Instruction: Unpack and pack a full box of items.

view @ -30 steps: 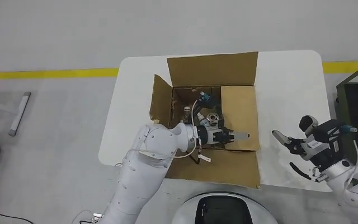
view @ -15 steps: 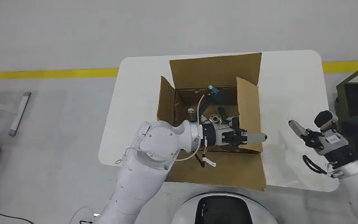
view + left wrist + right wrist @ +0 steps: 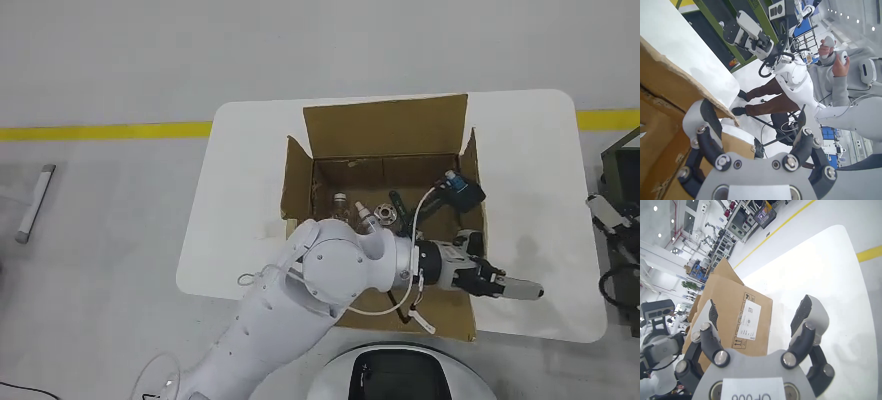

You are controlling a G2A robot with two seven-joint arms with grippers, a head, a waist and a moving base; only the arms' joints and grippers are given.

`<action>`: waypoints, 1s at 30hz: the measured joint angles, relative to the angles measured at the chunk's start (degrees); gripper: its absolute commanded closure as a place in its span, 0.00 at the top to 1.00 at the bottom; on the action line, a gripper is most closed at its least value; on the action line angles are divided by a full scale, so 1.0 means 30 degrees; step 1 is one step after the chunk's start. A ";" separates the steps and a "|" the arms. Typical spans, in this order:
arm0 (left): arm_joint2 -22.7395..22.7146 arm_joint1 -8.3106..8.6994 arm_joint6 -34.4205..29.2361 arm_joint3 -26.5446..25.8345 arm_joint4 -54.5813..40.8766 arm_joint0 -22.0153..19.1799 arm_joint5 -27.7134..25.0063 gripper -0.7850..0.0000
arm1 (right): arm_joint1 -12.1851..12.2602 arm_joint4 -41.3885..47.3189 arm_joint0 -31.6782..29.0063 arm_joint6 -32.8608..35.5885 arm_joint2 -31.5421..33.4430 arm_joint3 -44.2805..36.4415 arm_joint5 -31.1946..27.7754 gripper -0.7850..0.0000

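Observation:
The open cardboard box (image 3: 388, 128) stands in the middle of the white table (image 3: 530, 150), with several small metal and dark items (image 3: 372, 211) on its floor. My left gripper (image 3: 508, 288) is stretched across the box's near right corner and hangs open just outside it. In the left wrist view, the left gripper (image 3: 753, 121) has the torn edge of a box flap (image 3: 696, 83) against one of its fingers (image 3: 704, 117). My right gripper (image 3: 759, 313) is open and holds nothing. It hovers off the table's right side, facing the box's labelled wall (image 3: 730, 306).
The right arm (image 3: 615, 225) sits at the far right edge of the top view, beside a dark green frame (image 3: 625, 150). Bare table lies to the right of the box (image 3: 530, 230) and to its left (image 3: 240, 200). A yellow floor line (image 3: 100, 130) runs behind the table.
My left gripper swept from inside the box out past its right side, and the right flap swung up from lying over the opening. The right arm drew back toward the right edge.

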 measured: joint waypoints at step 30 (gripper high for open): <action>0.0299 -0.0344 0.0076 0.1506 -0.0348 0.0064 0.0022 1.00 | 0.1384 -0.0280 0.4354 0.9011 0.1286 -0.0915 0.0658 1.00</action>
